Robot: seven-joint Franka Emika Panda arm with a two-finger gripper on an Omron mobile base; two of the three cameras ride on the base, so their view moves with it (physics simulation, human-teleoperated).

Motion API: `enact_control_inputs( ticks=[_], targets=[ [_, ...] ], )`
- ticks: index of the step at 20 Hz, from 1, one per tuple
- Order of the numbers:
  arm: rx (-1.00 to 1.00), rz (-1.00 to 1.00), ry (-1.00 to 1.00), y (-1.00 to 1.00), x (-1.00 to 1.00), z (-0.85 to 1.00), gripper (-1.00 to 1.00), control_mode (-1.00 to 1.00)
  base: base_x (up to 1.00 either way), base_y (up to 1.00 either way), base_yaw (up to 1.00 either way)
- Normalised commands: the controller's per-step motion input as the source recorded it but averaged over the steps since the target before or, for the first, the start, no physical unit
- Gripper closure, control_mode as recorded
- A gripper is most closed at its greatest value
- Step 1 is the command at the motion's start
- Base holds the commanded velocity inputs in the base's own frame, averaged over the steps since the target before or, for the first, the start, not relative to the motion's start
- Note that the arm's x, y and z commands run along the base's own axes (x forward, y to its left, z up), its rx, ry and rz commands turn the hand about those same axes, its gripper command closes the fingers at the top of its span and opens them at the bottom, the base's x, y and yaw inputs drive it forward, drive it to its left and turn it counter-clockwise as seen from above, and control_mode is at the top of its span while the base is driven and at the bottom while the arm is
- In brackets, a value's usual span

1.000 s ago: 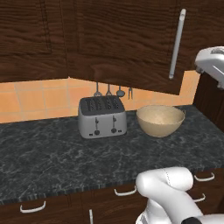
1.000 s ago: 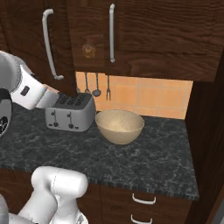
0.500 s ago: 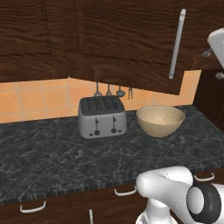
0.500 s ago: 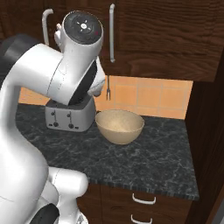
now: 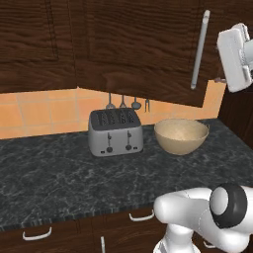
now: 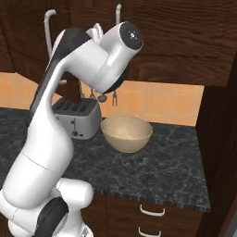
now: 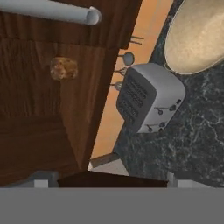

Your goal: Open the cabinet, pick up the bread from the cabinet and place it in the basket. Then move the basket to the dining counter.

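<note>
Cabinet [image 5: 143, 44] door swung out from the wall, handle [image 5: 199, 49] beside the raised hand. Bread [image 7: 64, 68] sits inside the cabinet. Basket [image 5: 181, 135] on dark tabletop [image 5: 59, 183], just right of toaster [image 5: 115, 132]. Gripper spread or pressed: cannot tell.

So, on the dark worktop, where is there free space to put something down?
The worktop is bare left of and in front of the toaster, down to its front edge. Right of the basket another bare patch runs to the side wall. Toaster and basket sit close together, with only a narrow gap.
</note>
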Motion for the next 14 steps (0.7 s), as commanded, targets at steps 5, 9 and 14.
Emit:
enact_control_inputs(
  ticks=[5, 9, 14],
  targets=[
    [0.22, 0.0, 0.04, 0.2, 0.32, 0.0, -1.0, -1.0, 0.0, 0.0, 0.0],
    [0.19, 0.07, 0.0, 0.48, -0.06, 0.0, -1.0, -1.0, 0.0, 0.0, 0.0],
    [0.14, 0.21, 0.0, 0.46, -0.87, 0.01, -1.0, -1.0, 0.0, 0.0, 0.0]
  ],
)
